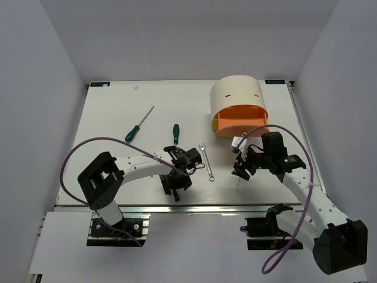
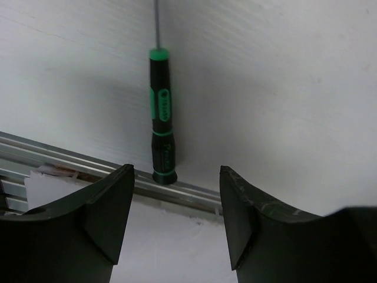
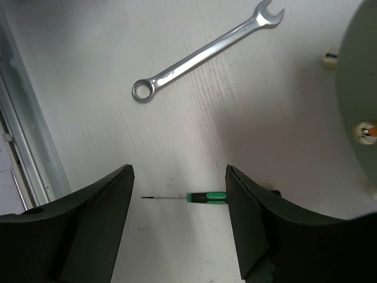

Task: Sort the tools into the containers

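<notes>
My left gripper (image 1: 177,180) (image 2: 177,218) is open above a green-handled screwdriver (image 2: 162,118). The screwdriver lies on the table with its handle end at the front rail. My right gripper (image 1: 240,171) (image 3: 179,224) is open above another small screwdriver (image 3: 206,197), whose handle end is hidden behind one finger. The silver wrench (image 1: 206,162) (image 3: 206,50) lies between the two grippers. Two more screwdrivers lie farther back, a long one (image 1: 138,125) and a short one (image 1: 175,132). The beige drum box (image 1: 238,103) with the orange drawer front (image 1: 241,121) stands at the back right.
The metal front rail (image 2: 70,156) (image 3: 26,135) runs along the table's near edge, close to both grippers. The drum box's underside with a stud (image 3: 362,88) shows at the right of the right wrist view. White walls enclose the table on three sides.
</notes>
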`<action>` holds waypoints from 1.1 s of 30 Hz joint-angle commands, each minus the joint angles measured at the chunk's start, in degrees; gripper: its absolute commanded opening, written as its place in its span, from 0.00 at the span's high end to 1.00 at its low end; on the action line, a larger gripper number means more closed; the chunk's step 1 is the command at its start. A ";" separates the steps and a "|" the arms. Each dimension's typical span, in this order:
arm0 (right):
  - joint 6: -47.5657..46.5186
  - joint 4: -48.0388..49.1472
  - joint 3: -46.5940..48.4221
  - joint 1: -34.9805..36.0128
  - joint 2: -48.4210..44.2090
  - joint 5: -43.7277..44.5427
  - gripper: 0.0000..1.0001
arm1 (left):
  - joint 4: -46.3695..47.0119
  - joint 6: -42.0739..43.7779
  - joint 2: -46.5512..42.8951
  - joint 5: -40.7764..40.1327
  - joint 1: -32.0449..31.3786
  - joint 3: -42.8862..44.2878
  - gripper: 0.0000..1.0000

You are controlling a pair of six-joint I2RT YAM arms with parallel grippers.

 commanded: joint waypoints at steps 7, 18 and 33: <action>6.88 0.51 1.08 0.15 -7.51 3.69 0.30 | 8.76 -1.04 -1.51 -6.79 -0.11 -6.52 0.35; 9.24 -3.44 3.46 0.15 -14.45 7.82 0.30 | 16.81 1.52 0.96 -7.13 -0.12 -8.92 1.00; 20.84 -6.87 7.15 0.15 -22.71 7.03 1.00 | 16.35 23.69 -11.19 -11.36 0.24 29.01 1.00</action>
